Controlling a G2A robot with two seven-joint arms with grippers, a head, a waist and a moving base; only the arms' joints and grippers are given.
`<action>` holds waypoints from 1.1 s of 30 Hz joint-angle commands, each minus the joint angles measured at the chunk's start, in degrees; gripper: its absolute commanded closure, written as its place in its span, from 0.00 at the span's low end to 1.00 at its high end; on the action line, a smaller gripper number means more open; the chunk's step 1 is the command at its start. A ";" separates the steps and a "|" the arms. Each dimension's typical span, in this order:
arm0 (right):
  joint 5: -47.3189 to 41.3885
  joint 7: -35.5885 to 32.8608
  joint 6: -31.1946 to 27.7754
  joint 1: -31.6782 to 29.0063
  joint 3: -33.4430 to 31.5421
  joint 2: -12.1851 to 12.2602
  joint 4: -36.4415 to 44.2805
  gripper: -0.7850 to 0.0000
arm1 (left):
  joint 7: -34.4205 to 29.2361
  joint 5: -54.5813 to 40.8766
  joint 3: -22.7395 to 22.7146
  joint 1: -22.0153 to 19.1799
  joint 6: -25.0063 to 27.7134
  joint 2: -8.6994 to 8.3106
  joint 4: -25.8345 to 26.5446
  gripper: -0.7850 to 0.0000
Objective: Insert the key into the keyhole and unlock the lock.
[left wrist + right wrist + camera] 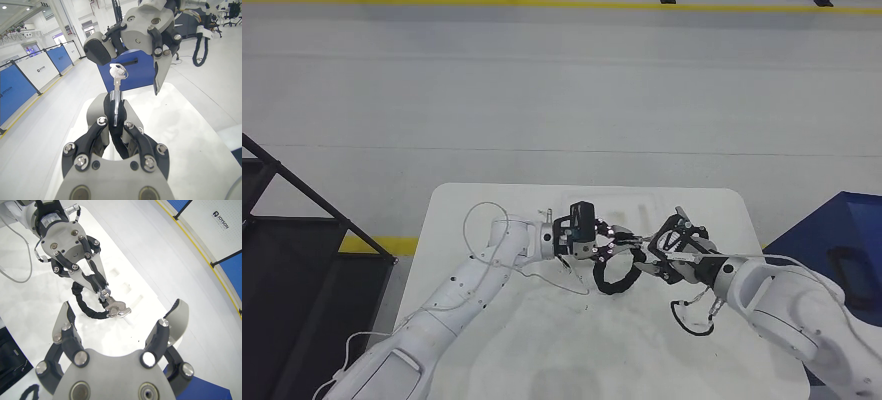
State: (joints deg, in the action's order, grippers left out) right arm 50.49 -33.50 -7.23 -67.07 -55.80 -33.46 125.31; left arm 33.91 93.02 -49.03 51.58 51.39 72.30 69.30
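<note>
Showing a two-arm hold over the white table, both grippers meeting above its middle. Note the left gripper, clamped on the cable lock, pinching the black sleeve just behind the chrome cylinder and leaving the sleeved cable to hang in a loop below. Compare the right gripper: spread wide, holding nothing, with one ribbed pad on either side of the key bow and apart from it. Observe the key seated by its blade in the keyhole at the cylinder's end, with bow and small split ring projecting free toward the right gripper. Judged stage: insertion done, turning not yet done. Likely faults from here:
- closing off-centre and so pushing the bow sideways, levering the cylinder askew in the left hold;
- catching the loose ring instead of the flat bow and slipping under torque;
- twisting the whole cylinder within the soft sleeve grip rather than turning the key;
- drawing the key back out through any pull along its blade.
</note>
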 commanded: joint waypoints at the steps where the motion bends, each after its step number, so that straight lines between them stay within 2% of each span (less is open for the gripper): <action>1: -0.11 1.93 -4.74 0.28 -0.15 -0.12 -0.35 0.00 | -0.26 0.11 -0.22 -0.07 0.65 -0.18 0.11 1.00; 6: 5.38 6.60 -22.72 2.89 -1.66 0.08 -5.00 0.00 | -0.74 0.31 -0.37 -0.65 2.75 -0.52 -0.01 1.00; 13: 16.77 16.73 -32.96 4.23 -4.34 0.16 -8.83 0.00 | -0.96 -0.27 0.27 -1.28 4.24 -0.56 -0.72 1.00; 15: 19.12 19.16 -34.35 4.00 -4.48 0.10 -9.44 0.03 | -1.63 0.13 0.54 -1.59 4.22 -0.56 -1.05 1.00; 16: 20.42 20.04 -34.87 3.89 -4.54 0.07 -9.62 0.20 | -1.58 -0.01 0.65 -1.61 4.16 -0.54 -1.08 1.00; 18: 22.53 21.94 -34.66 3.52 -4.73 -0.03 -9.47 0.44 | -1.50 -0.27 0.99 -1.73 4.41 -0.49 -1.20 1.00; 20: 24.89 23.45 -33.82 2.89 -4.80 -0.13 -8.91 0.56 | -1.48 -0.44 1.27 -1.90 4.54 -0.44 -1.31 1.00; 25: 30.20 23.33 -31.30 0.90 -5.27 -0.23 -8.24 0.60 | -1.67 -0.50 1.73 -2.51 4.82 -0.40 -1.59 1.00; 27: 30.98 24.20 -29.90 -0.01 -5.87 -0.26 -7.53 0.66 | -1.56 -0.45 1.92 -2.56 4.68 -0.41 -1.53 1.00; 33: 32.96 24.63 -30.18 -2.69 -8.02 0.00 -6.38 0.71 | -1.69 -0.78 2.62 -2.81 4.63 -0.30 -1.82 1.00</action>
State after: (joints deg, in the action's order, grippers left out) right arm 83.33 -8.92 -37.30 -69.45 -63.44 -33.50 118.79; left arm 32.25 92.34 -46.47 48.82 56.06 71.99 67.56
